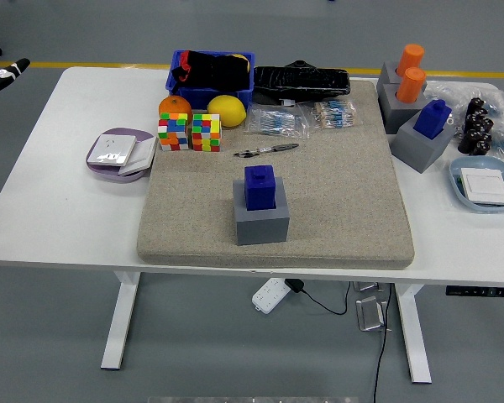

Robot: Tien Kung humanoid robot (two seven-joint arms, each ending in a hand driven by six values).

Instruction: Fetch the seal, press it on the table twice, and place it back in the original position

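A dark blue seal [259, 185] stands upright in its grey block holder [261, 221] in the middle of the beige felt mat [344, 193]. Nothing touches it. Only the black and white tip of my left arm [5, 72] shows, at the picture's left edge, beyond the table's far left corner and far from the seal. My right arm is out of view.
A second blue seal [434, 118] on a grey block and two orange seals [411, 71] stand at the right. Two puzzle cubes [191, 132], an orange, a lemon [227, 110], a pen [266, 150], a blue bin [211, 77] and bagged items are on the mat, and two dishes [119, 154] are beside it.
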